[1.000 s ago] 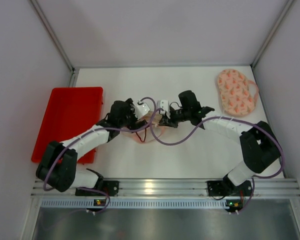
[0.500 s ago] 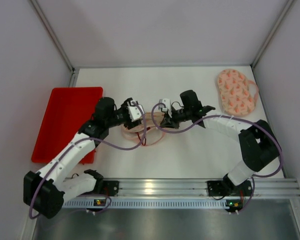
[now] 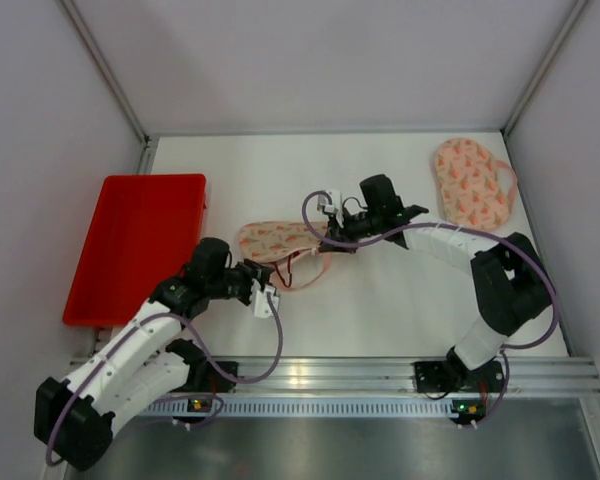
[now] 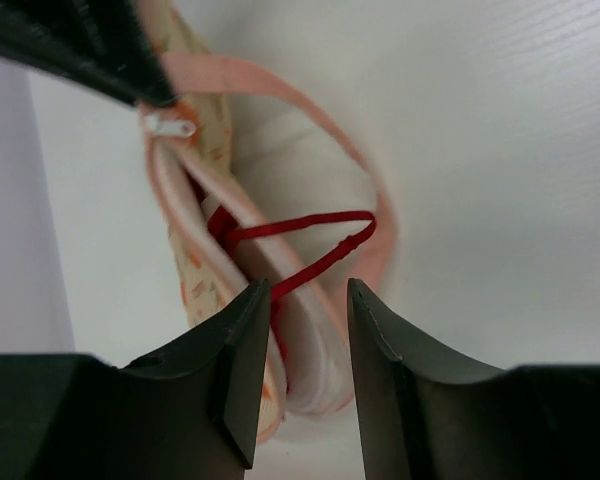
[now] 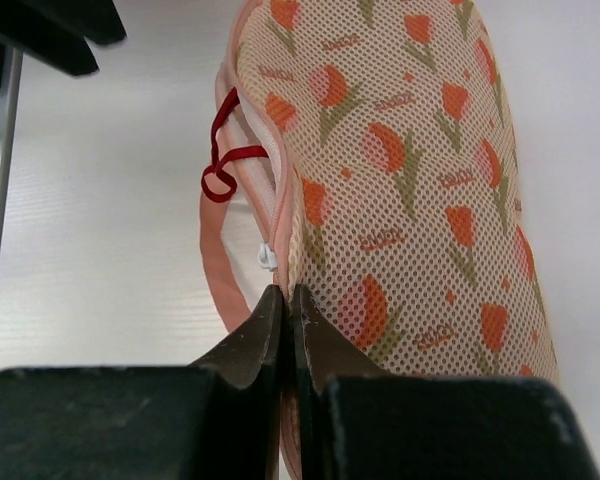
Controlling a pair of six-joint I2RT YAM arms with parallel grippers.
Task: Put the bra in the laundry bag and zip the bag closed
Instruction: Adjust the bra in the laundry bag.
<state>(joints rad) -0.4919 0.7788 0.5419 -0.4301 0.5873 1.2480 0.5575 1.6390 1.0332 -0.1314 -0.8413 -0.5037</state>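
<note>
Right gripper (image 5: 286, 300) is pinching the laundry bag (image 5: 410, 170) by its rim, jaws fully closed on the mesh. Left gripper (image 4: 302, 292) is hovering just in front of the bag's mouth, jaws half apart, gripping nothing. Dark red bra (image 4: 305, 360) is lying inside the bag, 1 red strap (image 4: 320, 218) looping out near the zipper pull (image 5: 268, 256).

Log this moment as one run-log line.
right pincer: shut on laundry bag rim | left pincer: open, empty, facing bag mouth | bra strap: red, poking out | zip: not closed
</note>
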